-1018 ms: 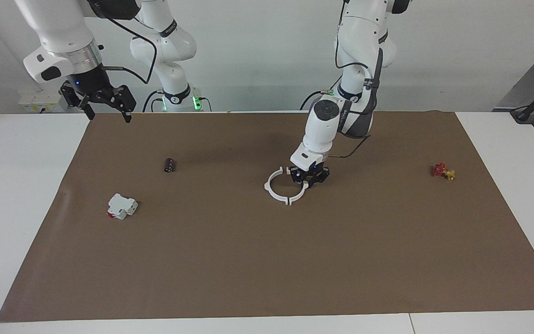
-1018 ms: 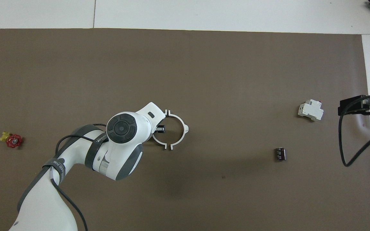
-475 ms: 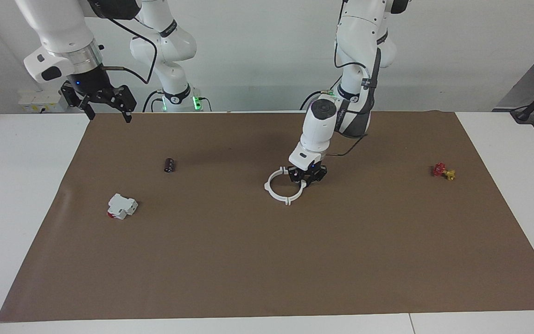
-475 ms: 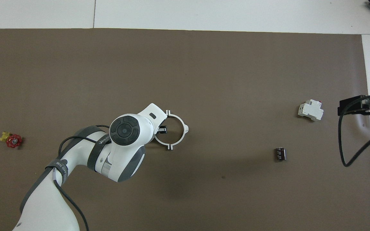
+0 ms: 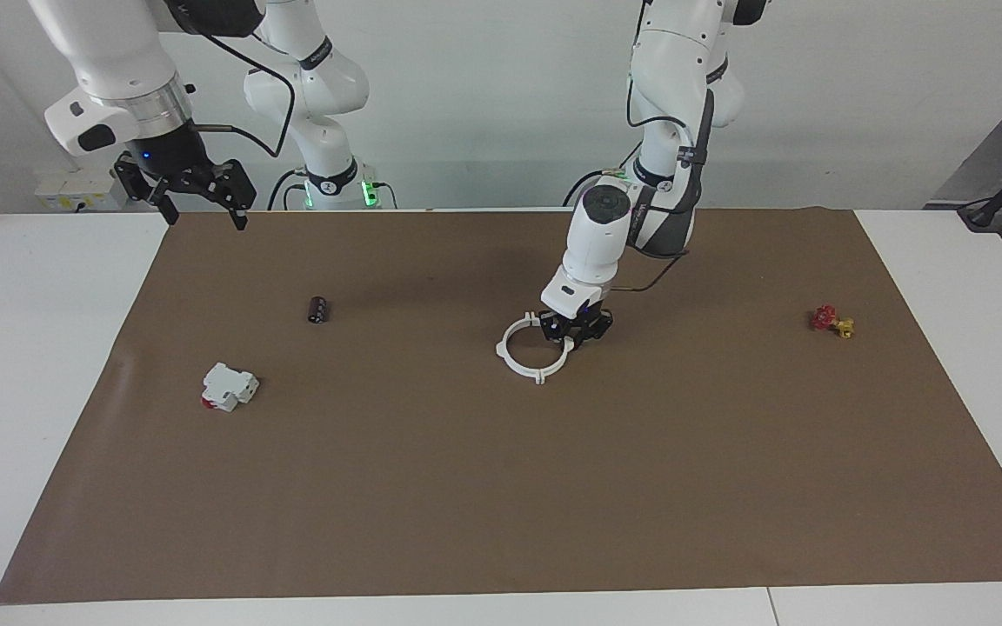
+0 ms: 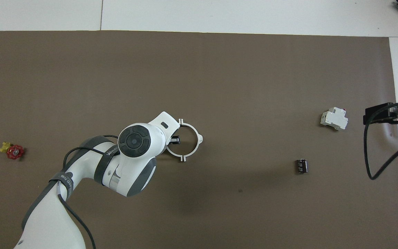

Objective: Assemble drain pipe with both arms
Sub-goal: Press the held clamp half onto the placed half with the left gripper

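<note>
**Drain pipe halves meet at mid-frame under the left arm**

The drain pipe (image 5: 534, 349) lies on the brown mat at the centre of the facing view, its two white half-rings set together as a ring with small tabs standing out. The left end effector (image 5: 577, 331) is down at the ring's edge toward the left arm's end of the desk (image 5: 31, 365), its fingertips pressed together on the half-ring there. The ring spreads away from it toward frame left, with the seams at the ring's upper and lower points in the facing view. The left arm is plainly the closer one. The right end effector (image 5: 197, 193) waits spread wide at upper left, above the mat's corner. Writing on the left arm's grey forearm band cannot be read.
</note>
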Robot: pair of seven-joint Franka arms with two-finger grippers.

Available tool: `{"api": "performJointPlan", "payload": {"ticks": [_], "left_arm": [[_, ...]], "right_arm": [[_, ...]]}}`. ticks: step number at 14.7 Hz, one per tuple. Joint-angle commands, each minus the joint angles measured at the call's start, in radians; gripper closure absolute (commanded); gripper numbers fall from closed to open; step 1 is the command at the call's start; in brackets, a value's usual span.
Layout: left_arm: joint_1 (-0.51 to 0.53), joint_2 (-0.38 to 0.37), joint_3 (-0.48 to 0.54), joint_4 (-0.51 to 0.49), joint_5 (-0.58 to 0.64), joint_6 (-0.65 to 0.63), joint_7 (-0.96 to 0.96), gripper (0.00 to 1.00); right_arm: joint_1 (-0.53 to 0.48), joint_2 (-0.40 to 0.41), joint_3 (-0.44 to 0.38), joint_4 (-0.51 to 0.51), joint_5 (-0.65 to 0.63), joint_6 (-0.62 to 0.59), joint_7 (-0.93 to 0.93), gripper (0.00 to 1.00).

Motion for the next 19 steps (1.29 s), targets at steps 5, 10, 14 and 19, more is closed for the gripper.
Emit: {"api": "performJointPlan", "payload": {"ticks": [5,10,14,19], "left_arm": [[-0.026,-0.03,0.011,-0.048,0.021,0.02,-0.027,1.0],[-0.026,-0.028,0.013,-0.043,0.021,0.029,-0.028,1.0],[-0.024,-0.028,0.013,-0.043,0.021,0.028,-0.027,0.91],[-0.023,-0.027,0.013,-0.036,0.021,0.023,-0.019,0.21]], "right_arm": [[-0.005,-0.011,0.001,-0.009,0.023,-0.008,-0.023,0.0],[-0.005,-0.011,0.001,-0.009,0.021,-0.008,-0.023,0.0],[-0.005,-0.011,0.001,-0.009,0.023,-0.008,-0.023,0.0],[-0.005,-0.011,0.003,-0.009,0.021,-0.007,-0.023,0.0]]}}
